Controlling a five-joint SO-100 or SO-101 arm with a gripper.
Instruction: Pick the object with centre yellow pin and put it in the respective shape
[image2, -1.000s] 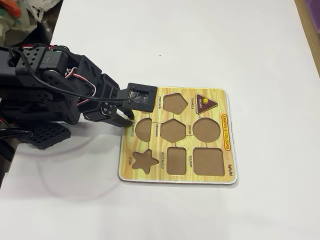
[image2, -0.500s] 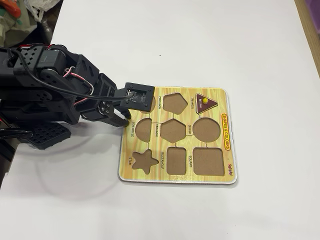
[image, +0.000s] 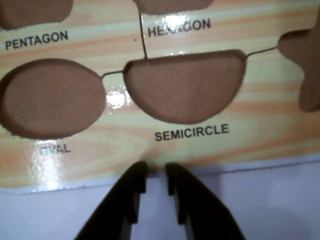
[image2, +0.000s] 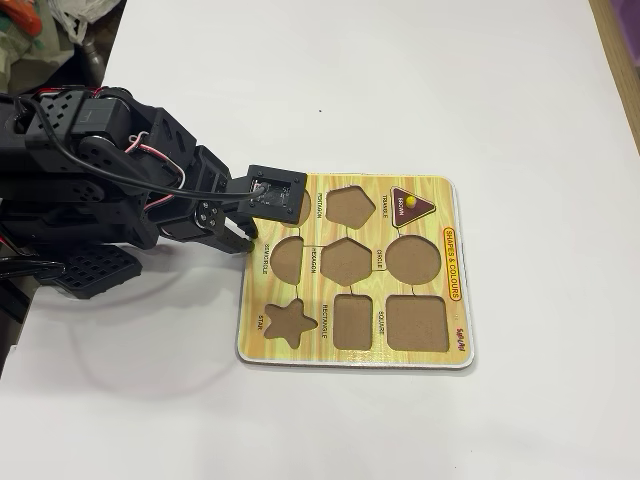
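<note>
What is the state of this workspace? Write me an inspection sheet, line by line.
Surface: white table, bare apart from the board.
Job's things: shape board lies flat; brown triangle piece with yellow pin sits in its triangle slot; the other slots in sight are empty, including the semicircle slot.
Clutter: nothing seen on the table.
Grippers: claw at the board's edge below the semicircle label, jaws slightly apart, holding nothing.
Cables: red and white wires run along the arm, clear of the board.
Surroundings: bags beyond the far-left corner; wooden strip at the right in the fixed view.
</note>
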